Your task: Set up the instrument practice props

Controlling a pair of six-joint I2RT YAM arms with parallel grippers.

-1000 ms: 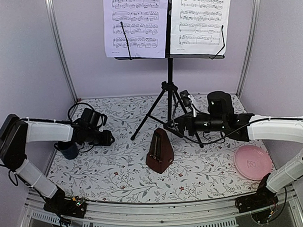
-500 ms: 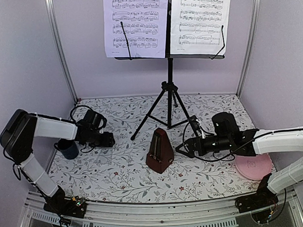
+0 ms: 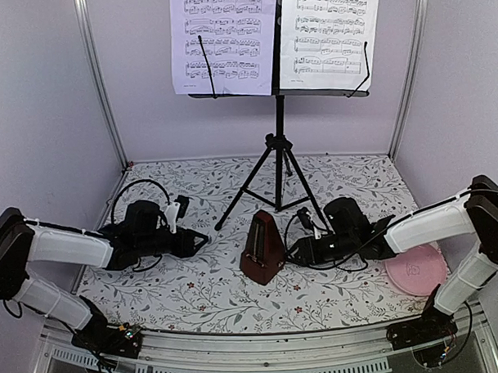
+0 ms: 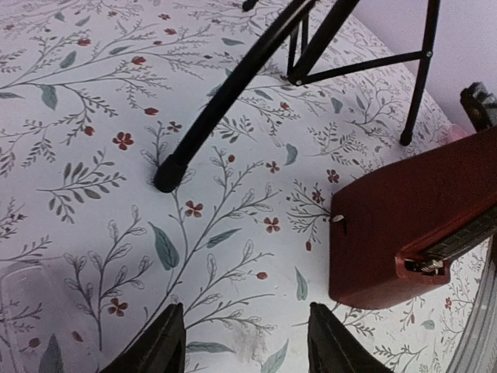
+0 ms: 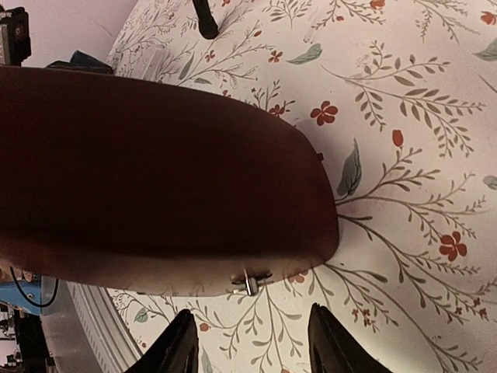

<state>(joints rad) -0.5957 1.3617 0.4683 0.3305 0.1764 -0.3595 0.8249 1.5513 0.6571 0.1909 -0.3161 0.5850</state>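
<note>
The metronome (image 3: 262, 247) is a dark-red wooden pyramid (small metal peg on its side). My left gripper (image 4: 245, 342) at its nine o'clock and right gripper (image 5: 252, 342) at three are both spread.

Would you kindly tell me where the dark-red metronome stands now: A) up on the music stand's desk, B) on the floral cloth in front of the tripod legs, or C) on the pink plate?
B: the metronome rests on the floral cloth, in front of the music stand and apart from the pink plate.

A table (image 3: 204, 298) in a flowered cloth carries the black music stand (image 3: 279, 144) on its tripod feet, the dark-red metronome (image 3: 262, 247) just before it, and a pink plate (image 3: 415, 269) far right.
</note>
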